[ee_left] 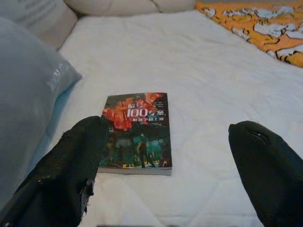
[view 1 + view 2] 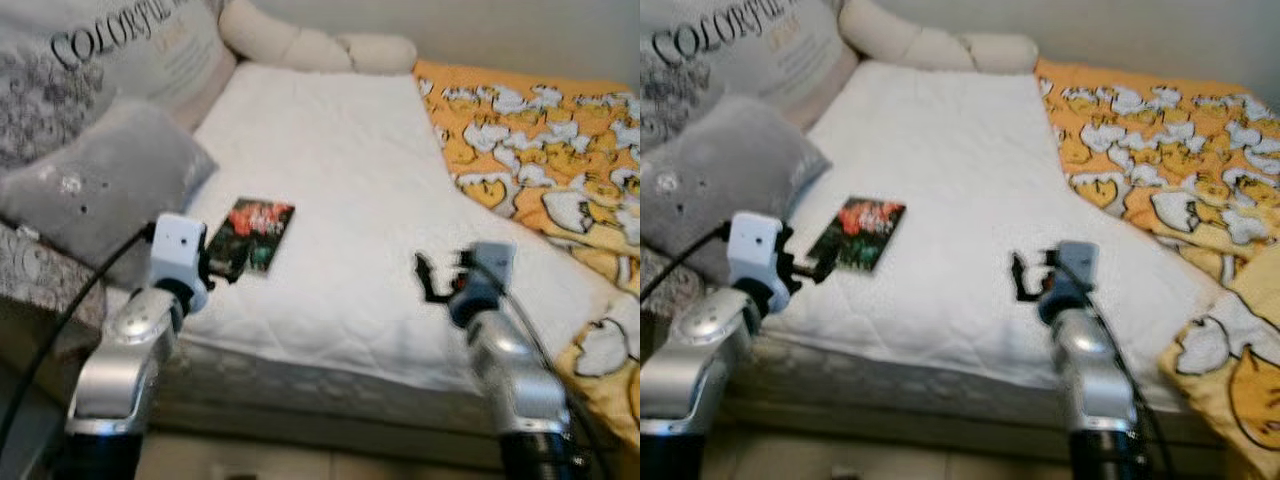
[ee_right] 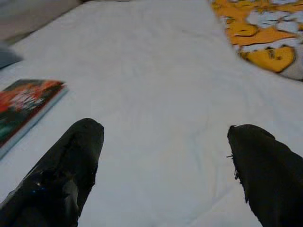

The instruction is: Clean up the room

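Red-covered book [image 1: 137, 132] reading "100" lies on the bed [image 2: 340, 180]; left claw [image 1: 165, 161] and right claw [image 3: 165, 161] gape.

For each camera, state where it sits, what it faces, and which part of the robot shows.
Head stereo pair: looks down at the bed, book, both silver arms.
Left wrist: along the open left gripper at the book and grey pillow.
Right wrist: along the open right gripper over the white sheet.
All views share the book.
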`<state>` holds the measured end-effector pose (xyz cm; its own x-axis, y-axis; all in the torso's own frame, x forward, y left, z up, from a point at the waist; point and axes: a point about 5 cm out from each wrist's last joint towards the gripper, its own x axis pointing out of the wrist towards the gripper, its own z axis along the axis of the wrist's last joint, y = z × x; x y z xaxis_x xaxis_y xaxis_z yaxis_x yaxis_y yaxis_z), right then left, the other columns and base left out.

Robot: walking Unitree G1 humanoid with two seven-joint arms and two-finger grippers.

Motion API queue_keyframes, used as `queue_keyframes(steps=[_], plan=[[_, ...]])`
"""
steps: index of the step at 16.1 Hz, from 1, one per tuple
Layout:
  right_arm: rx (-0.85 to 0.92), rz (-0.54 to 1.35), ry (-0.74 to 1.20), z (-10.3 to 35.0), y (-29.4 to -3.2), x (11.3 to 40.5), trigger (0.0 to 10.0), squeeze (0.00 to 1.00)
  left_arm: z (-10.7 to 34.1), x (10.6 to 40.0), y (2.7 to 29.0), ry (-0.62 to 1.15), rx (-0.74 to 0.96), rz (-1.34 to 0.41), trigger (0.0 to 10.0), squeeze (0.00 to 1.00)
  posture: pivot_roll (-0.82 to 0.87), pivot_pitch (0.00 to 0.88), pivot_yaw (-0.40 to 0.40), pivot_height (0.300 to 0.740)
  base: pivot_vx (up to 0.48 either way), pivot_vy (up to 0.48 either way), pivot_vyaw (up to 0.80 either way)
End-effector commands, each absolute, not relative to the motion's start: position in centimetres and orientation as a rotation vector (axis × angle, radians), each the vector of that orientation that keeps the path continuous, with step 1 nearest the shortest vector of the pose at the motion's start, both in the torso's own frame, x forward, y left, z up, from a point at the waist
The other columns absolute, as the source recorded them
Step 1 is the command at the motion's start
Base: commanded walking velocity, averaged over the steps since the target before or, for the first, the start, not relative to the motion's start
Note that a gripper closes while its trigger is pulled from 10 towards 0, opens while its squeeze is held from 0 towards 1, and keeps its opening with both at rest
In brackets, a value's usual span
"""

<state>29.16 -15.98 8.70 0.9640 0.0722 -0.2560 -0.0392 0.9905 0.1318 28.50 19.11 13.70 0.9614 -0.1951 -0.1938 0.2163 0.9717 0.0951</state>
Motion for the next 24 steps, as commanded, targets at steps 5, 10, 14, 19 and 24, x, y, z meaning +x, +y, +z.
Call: queue_keyframes(steps=[5, 10, 14, 19, 24], plan=[[0.104, 0.033, 0.261, 9.0, -16.7, 29.3, 10.0, 1.00, 13.8, 28.8, 18.9, 0.170, 0.124, -0.186, 10.0, 0.00, 0.06, 0.000, -0.036, 0.740, 0.000, -0.293, -0.32], [0.091, 0.027, 0.262, 8.8, -16.8, 29.2, 10.0, 1.00, 13.8, 28.9, 18.9, 0.166, 0.140, -0.180, 10.0, 0.00, 0.06, 0.000, -0.037, 0.740, 0.000, -0.295, 0.00], [0.074, 0.026, 0.259, 8.9, -16.8, 29.3, 10.0, 1.00, 14.1, 29.1, 19.0, 0.144, 0.095, -0.156, 10.0, 0.00, 0.06, 0.000, -0.037, 0.740, 0.000, -0.147, 0.00], [0.101, 0.039, 0.257, 9.2, -16.3, 29.4, 10.0, 0.00, 14.4, 29.4, 19.4, 0.134, 0.048, -0.131, 10.0, 0.00, 0.06, 0.000, -0.037, 0.740, 0.000, 0.000, -0.25], [0.074, 0.038, 0.253, 9.1, -16.6, 29.4, 10.0, 0.00, 14.5, 29.5, 19.6, 0.130, 0.046, -0.124, 10.0, 0.00, 0.06, 0.000, -0.036, 0.740, 0.160, 0.000, -0.32]])
